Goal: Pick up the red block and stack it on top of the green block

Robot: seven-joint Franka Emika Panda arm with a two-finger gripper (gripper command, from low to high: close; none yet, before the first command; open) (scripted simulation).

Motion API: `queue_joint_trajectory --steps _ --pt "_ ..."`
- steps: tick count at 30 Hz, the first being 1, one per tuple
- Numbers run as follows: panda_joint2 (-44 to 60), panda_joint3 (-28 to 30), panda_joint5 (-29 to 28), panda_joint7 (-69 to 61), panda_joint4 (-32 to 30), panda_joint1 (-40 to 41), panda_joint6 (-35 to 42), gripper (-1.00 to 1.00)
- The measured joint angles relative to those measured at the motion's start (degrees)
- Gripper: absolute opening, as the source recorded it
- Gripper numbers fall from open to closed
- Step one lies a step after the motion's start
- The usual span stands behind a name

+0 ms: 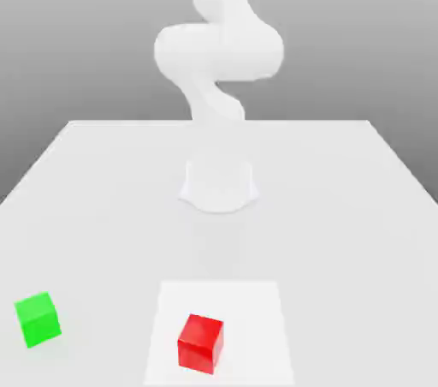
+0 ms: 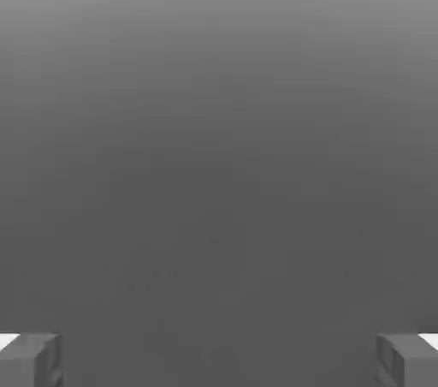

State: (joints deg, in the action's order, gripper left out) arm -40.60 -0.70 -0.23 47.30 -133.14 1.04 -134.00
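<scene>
While the table [image 1: 325, 205] spreads pale and broad across the exterior view, running back to a straight far edge, the arm [image 1: 219, 51] rises from its round-footed base at the middle of it, toward twelve o'clock in that view. The arm is white and bends through bulky rounded joints, its upper part reaching the picture's top edge.

Down at six o'clock lies a white square [image 1: 257, 325], brighter than the table around it, its sides widening toward the near edge.

Next comes the end effector [image 2: 219, 361], seen in the hand view: its two grey fingers stand spread wide apart, with nothing between them but plain grey background.

Smallest are the two cubes, much alike in size. The red block [image 1: 201, 343] sits on the white square at about six o'clock in the exterior view, turned at an angle. The green block [image 1: 38, 319] rests on the bare table at between seven and eight o'clock, also turned, well apart from the red block and off the white square.
</scene>
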Motion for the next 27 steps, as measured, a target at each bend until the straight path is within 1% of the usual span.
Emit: queue_joint_trajectory --steps 15,23,27 --pt "31.54 -1.91 -2.2 9.36 -8.24 3.93 -13.49 0.0" --pt "48.07 -1.74 -1.05 12.61 -12.54 4.63 -20.7 0.0" --pt "56.36 -1.38 -1.43 13.32 -12.0 4.43 -27.0 0.0"
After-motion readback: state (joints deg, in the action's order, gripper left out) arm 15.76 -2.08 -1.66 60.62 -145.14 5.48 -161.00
